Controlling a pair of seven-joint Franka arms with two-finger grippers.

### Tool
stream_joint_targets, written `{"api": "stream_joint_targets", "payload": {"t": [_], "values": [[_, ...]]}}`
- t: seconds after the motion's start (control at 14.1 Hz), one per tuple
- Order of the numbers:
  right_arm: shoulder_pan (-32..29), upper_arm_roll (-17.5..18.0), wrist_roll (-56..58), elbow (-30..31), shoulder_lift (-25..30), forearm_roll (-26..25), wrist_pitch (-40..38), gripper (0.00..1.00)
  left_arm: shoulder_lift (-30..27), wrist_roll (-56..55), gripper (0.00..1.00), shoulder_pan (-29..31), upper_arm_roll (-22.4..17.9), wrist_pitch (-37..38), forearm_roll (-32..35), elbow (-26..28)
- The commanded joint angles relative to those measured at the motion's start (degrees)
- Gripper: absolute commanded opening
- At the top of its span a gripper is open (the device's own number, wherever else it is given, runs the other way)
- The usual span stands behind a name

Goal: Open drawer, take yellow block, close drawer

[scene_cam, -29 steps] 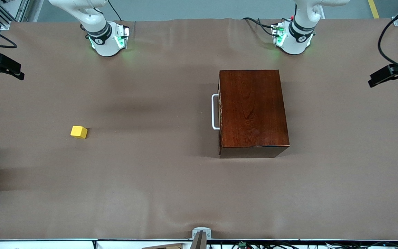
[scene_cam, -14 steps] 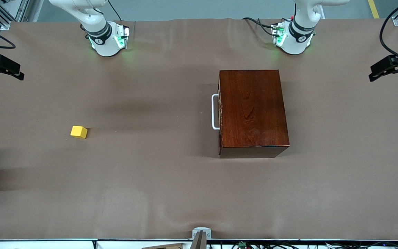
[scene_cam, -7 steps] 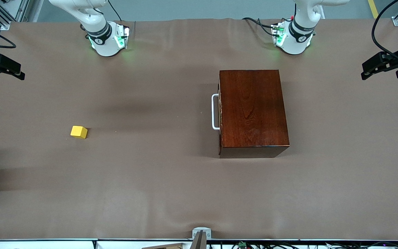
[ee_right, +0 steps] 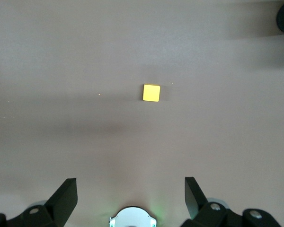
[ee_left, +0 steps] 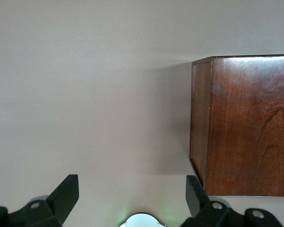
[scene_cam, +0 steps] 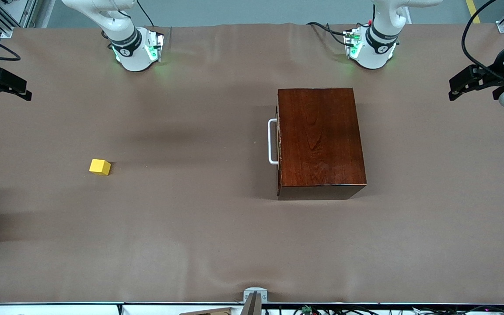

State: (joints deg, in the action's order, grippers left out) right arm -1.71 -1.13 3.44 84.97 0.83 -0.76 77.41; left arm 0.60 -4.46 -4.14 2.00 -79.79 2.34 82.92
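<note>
The left gripper (ee_left: 130,201) hangs in the air over bare tablecloth at the left arm's end of the table. Its two dark fingers (ee_left: 66,194) stand wide apart along the bottom edge of the left wrist picture, with nothing between them. In the front picture it shows at the upper right edge as a black head (scene_cam: 470,81) on the white wrist.

The right gripper (ee_right: 130,198) is likewise up in the air over the right arm's end of the table. Its fingers (ee_right: 66,194) are spread wide at the bottom of the right wrist picture and hold nothing. In the front picture it sits at the upper left edge (scene_cam: 5,83).

The yellow block (ee_right: 151,92) lies alone on the brown tablecloth (scene_cam: 190,227), near the middle of the right wrist picture. In the front picture it is at centre left (scene_cam: 99,167), well apart from both grippers and from the box.

The dark reddish-brown wooden box (scene_cam: 320,142) stands right of centre in the front picture, in front of the left arm's base (scene_cam: 371,48). One corner of it fills the right side of the left wrist picture (ee_left: 246,125). The drawer is pushed fully in, so only its white loop handle (scene_cam: 272,141) shows, on the box face turned toward the right arm's end of the table. The right arm's base (scene_cam: 134,50) stands at the upper left of the front picture.
</note>
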Motion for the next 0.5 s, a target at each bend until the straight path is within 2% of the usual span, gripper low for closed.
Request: {"api": "stream_joint_targets", "payload": {"t": [0.0,0.35,0.43], "values": [[-1.46,0.78,0.78,-0.24,-0.04,1.02,-0.68,1.00,-4.19,1.12,1.00,3.08,2.75,-4.48,0.21,6.45],[-1.54,0.78,0.78,-0.24,-0.04,1.02,-1.21,1.00,-9.81,0.86,1.00,3.26,2.92,-9.40,0.12,14.62],[-1.54,0.78,0.78,-0.24,-0.04,1.02,-1.21,1.00,-10.26,0.86,1.00,3.26,2.92,-9.68,0.12,14.81]]}}
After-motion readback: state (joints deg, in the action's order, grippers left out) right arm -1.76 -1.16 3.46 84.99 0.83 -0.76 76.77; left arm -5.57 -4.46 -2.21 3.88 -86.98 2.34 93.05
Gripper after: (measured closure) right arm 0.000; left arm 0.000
